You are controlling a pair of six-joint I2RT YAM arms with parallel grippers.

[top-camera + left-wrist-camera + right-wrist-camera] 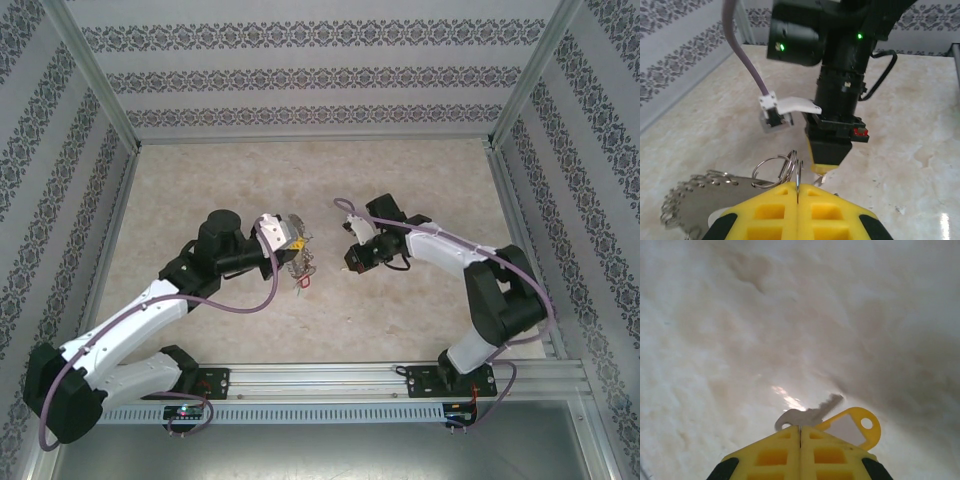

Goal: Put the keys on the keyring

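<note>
L gripper (797,192) pinches keyring (774,170), rings fanning to its 11 o'clock. R gripper (800,429), at keyring's 3 o'clock from above, pinches key (807,415) w/ yellow tag (852,412); I see them apart.

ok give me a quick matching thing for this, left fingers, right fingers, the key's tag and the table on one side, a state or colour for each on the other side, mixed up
Things:
1. left fingers
2. right fingers
3. tag
4. table

States:
A. yellow, with a round hole
B. shut on the key
C. pale and marbled
D. shut on the keyring

Pairs: 1-D, 2-B, 3-A, 4-C
</note>
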